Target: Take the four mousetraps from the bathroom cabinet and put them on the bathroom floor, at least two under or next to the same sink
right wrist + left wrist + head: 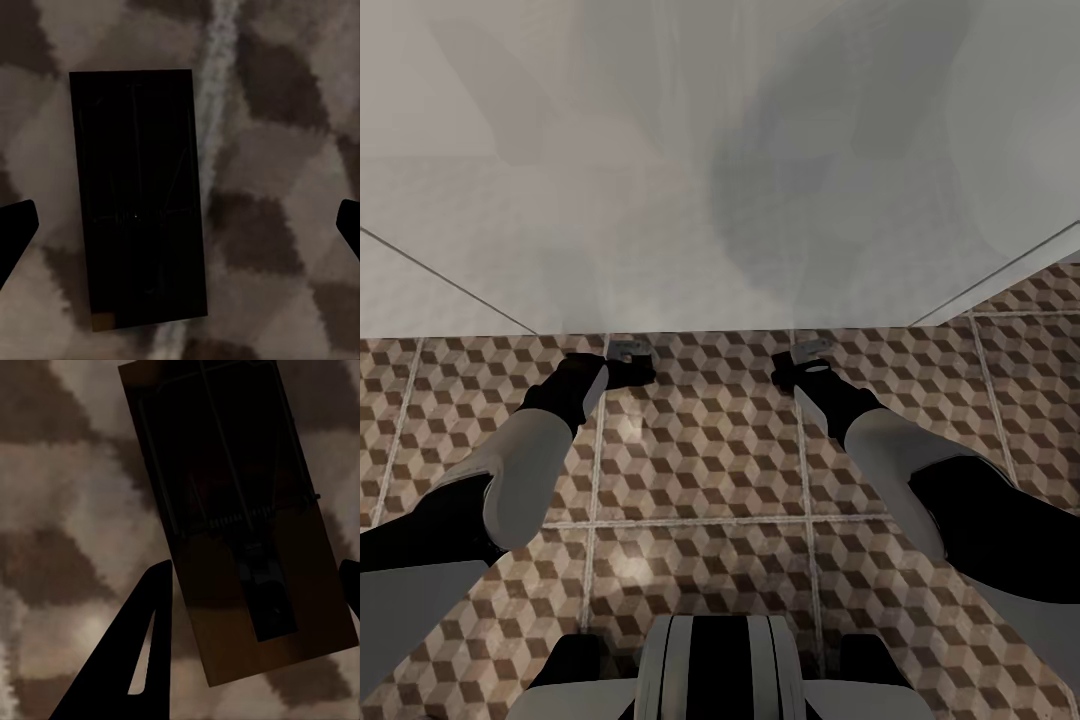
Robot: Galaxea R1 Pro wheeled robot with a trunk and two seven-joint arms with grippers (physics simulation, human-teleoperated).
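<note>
1. Left gripper (251,577) was released, jaws spread either side of a mousetrap (240,517) lying on the floor (700,450).
2. Right gripper (180,225) was released above a second trap (139,199), beside a grout line.
3. No writing was legible.

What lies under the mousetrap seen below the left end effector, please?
The mousetrap has the cube-patterned bathroom floor showing all around it; the tile directly beneath is hidden by the board itself.
</note>
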